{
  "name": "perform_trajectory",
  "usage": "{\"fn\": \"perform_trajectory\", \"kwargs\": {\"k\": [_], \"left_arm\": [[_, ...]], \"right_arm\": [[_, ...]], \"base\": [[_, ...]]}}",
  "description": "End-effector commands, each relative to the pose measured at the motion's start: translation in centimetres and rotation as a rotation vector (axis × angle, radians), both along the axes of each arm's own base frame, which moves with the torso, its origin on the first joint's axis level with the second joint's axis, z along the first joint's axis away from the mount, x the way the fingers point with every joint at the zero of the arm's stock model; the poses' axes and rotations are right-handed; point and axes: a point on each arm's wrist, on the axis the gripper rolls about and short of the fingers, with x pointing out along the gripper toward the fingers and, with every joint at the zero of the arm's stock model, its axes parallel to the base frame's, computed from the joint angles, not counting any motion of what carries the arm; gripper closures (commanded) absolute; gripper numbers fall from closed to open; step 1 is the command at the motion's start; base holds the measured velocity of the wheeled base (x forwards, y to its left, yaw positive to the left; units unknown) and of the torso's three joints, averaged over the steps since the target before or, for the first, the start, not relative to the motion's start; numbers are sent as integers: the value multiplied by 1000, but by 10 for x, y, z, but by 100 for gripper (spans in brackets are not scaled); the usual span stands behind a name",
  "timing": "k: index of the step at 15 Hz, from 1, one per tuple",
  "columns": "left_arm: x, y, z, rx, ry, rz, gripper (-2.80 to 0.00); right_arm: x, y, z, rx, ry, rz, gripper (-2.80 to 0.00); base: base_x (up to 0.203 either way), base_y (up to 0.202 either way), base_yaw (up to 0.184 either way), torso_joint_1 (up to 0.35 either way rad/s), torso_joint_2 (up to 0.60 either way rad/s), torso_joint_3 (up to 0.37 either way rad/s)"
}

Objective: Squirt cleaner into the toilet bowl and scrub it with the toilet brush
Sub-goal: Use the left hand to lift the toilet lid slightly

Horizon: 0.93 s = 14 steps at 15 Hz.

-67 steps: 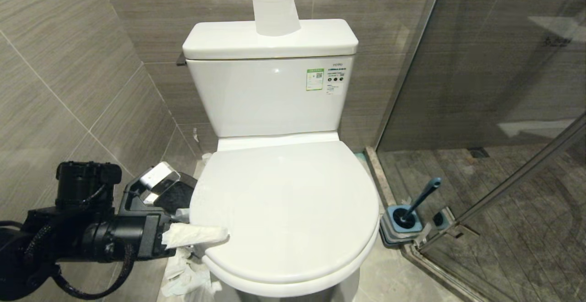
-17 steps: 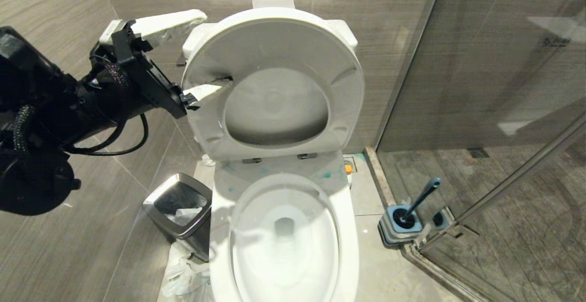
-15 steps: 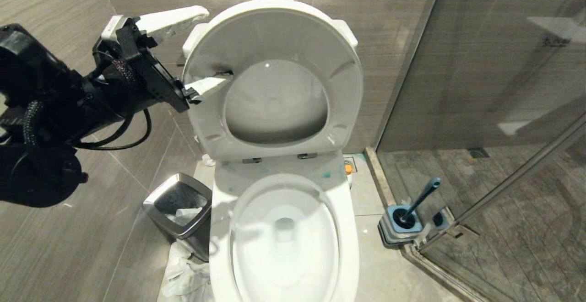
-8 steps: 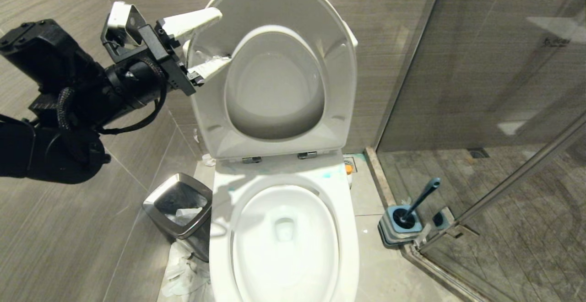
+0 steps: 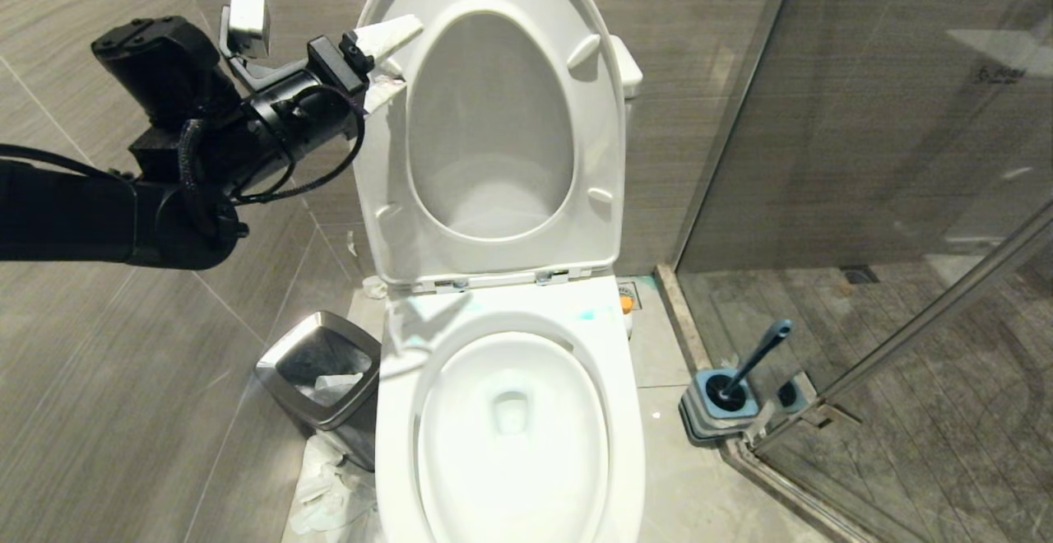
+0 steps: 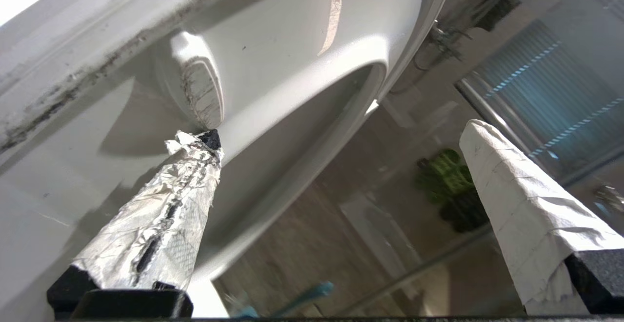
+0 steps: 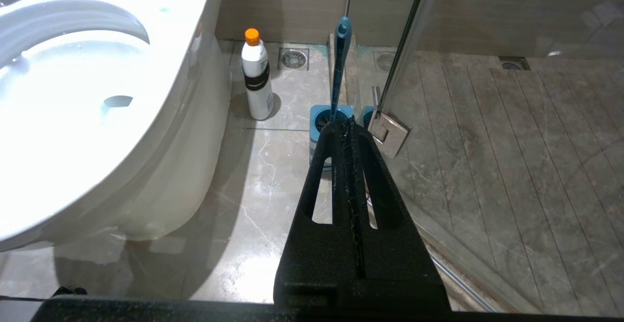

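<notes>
Grey bathroom tiles surround the toilet bowl (image 5: 510,428) at lower centre. At upper left, the left gripper (image 5: 387,62) spreads its paper-wrapped jaws wide, one tip touching the raised seat (image 5: 494,123). The right gripper (image 7: 348,131) is closed, empty, near the toilet brush (image 7: 339,68) and cleaner (image 7: 257,75).

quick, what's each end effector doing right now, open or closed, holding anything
Left end effector: open, against the raised toilet seat, gripping nothing.
Right end effector: closed, empty.
</notes>
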Motion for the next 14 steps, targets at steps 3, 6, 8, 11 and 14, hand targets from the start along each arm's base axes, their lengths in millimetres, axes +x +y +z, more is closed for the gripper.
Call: {"fn": "perform_trajectory", "kwargs": {"k": [3, 6, 8, 11, 14], "left_arm": [[24, 1, -9, 2, -30, 68, -280], [31, 1, -13, 3, -44, 118, -280], [34, 0, -16, 5, -42, 140, -280], [32, 1, -13, 3, -36, 137, -280], [16, 7, 5, -13, 34, 110, -280]], "right_arm": [[0, 0, 0, -1, 0, 0, 0], [0, 0, 0, -1, 0, 0, 0], [0, 0, 0, -1, 0, 0, 0], [0, 0, 0, -1, 1, 0, 0], [0, 0, 0, -1, 0, 0, 0]], "base": [[0, 0, 0, 0, 0, 0], [0, 0, 0, 0, 0, 0], [0, 0, 0, 0, 0, 0], [0, 0, 0, 0, 0, 0], [0, 0, 0, 0, 0, 0]]}}
